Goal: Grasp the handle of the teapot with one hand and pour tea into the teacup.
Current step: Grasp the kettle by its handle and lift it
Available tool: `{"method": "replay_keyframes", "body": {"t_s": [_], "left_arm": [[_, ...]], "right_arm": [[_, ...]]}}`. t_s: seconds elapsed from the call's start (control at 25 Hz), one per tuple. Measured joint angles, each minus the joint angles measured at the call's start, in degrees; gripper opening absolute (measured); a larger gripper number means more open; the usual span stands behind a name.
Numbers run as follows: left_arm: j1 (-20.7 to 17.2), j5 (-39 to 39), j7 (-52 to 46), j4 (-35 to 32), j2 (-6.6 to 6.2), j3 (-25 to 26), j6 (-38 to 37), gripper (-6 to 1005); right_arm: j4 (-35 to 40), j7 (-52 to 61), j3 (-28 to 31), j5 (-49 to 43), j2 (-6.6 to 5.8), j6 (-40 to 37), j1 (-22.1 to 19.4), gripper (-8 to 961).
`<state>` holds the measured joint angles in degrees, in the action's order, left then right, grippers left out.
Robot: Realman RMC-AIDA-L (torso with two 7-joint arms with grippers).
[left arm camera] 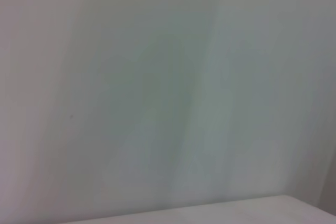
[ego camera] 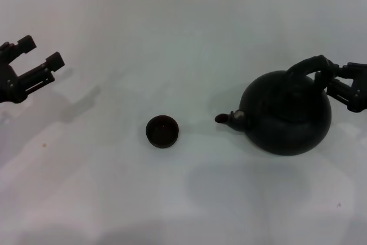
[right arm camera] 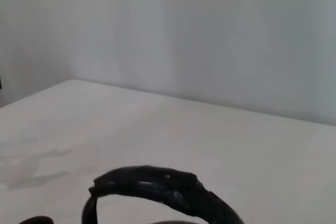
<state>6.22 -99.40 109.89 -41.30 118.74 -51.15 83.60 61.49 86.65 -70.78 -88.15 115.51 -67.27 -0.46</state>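
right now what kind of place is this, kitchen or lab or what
Probably a lab or test bench, not a kitchen: a bare white table against a plain wall, holding only a teapot and a teacup.

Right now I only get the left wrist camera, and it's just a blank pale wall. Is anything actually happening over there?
Observer: Yes. The right gripper is at the teapot's handle, on the table's right side.
Operator: Is there a cup?
Observer: A tiny teacup stands left of the spout, apart from it.
Operator: And my arm?
Observer: The left gripper hangs open at the far left, holding nothing.
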Motion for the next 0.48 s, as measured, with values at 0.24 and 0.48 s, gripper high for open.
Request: {"method": "replay_keyframes", "body": {"t_s": [0.24,0.48], "left_arm": [[0.37,0.01,0.03,0.06,-0.03,0.00,-0.56,850],[0.46,-0.17,0.48,0.29,-0.09,0.00,-1.35,851]], "right_arm": [[0.00,-0.13,0.00,0.19,0.07,0.07,0.56,258],[-0.05,-0.22,0.03,3.60,0.00,-0.02,0.70,176]]}}
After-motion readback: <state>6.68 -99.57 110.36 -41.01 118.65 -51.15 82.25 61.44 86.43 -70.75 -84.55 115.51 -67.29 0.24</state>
